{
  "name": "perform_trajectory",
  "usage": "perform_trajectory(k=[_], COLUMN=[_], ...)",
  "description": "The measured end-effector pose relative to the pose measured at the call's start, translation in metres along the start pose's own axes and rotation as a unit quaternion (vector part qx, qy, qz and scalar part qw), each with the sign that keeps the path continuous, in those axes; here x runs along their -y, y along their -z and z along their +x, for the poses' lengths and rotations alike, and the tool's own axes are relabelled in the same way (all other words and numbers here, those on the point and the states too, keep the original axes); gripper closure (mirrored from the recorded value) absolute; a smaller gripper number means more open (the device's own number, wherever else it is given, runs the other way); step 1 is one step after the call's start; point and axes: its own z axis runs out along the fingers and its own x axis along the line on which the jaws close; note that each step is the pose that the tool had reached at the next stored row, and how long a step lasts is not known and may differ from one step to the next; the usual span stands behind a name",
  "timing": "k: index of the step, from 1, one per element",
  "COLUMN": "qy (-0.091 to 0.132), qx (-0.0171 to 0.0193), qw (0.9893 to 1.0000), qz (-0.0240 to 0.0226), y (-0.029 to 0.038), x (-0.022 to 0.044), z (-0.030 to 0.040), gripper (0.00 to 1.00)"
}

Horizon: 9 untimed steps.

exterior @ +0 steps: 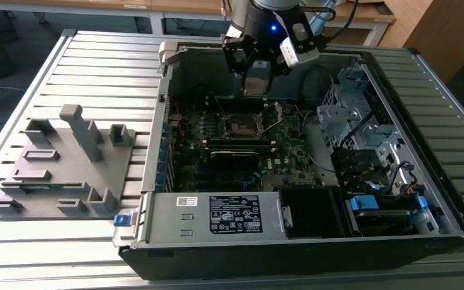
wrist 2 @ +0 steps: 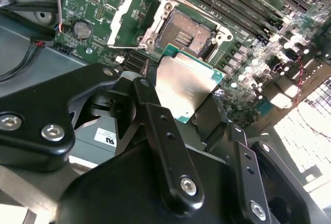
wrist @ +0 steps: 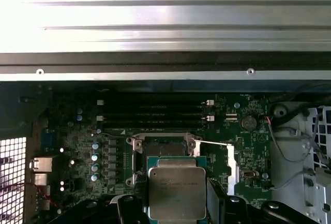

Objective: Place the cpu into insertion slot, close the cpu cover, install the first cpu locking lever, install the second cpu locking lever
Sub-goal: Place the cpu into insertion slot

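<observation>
The cpu (wrist 2: pixel 189 87) is off the board, pinched at two opposite edges between the black fingers (wrist 2: pixel 155 125) of the gripper (exterior: pixel 258 84), its dull metal top facing the second wrist camera. The fingers are closed on the chip and nothing else. It hangs above the motherboard, near the insertion slot (wrist 2: pixel 189 32) but clear of it; in the first wrist view the chip covers the near part of the slot.

The insertion slot is bare, its dark centre open. The cpu cover (wrist 2: pixel 121 25) is swung up and back from one side of the slot, tilted away on its hinge. In the first wrist view a thin locking lever (wrist: pixel 213 143) stands off beside the slot, not latched down.

The long black memory slots (wrist 2: pixel 227 1) run along the far side of the slot from the chip, and a round coin battery (wrist 2: pixel 81 28) sits on the board beyond the raised cover.

In the exterior view the gripper reaches down into the far part of the open computer case (exterior: pixel 296 254), which lies on a slatted metal table (exterior: pixel 95 66). A labelled power supply (exterior: pixel 215 214) fills the case's near edge. A grey moulded fixture (exterior: pixel 63 163) rests on the table at the exterior view's left, right beside the case.
</observation>
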Motion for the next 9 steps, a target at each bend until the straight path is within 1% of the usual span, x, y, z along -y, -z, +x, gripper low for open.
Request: perform_trajectory(k=[2, 6, 9], qy=[0.000, 0.000, 0.000], qx=[-0.0001, 0.0000, -0.0001], qw=[1.0000, 1.0000, 1.0000], qz=[0.0002, 0.0000, 0.0001], y=[-0.0001, -0.0030, -0.0033], x=[0.0000, 0.0003, 0.0003], z=[0.0000, 0.0000, 0.0000], gripper=[0.46, 0.46, 0.46])
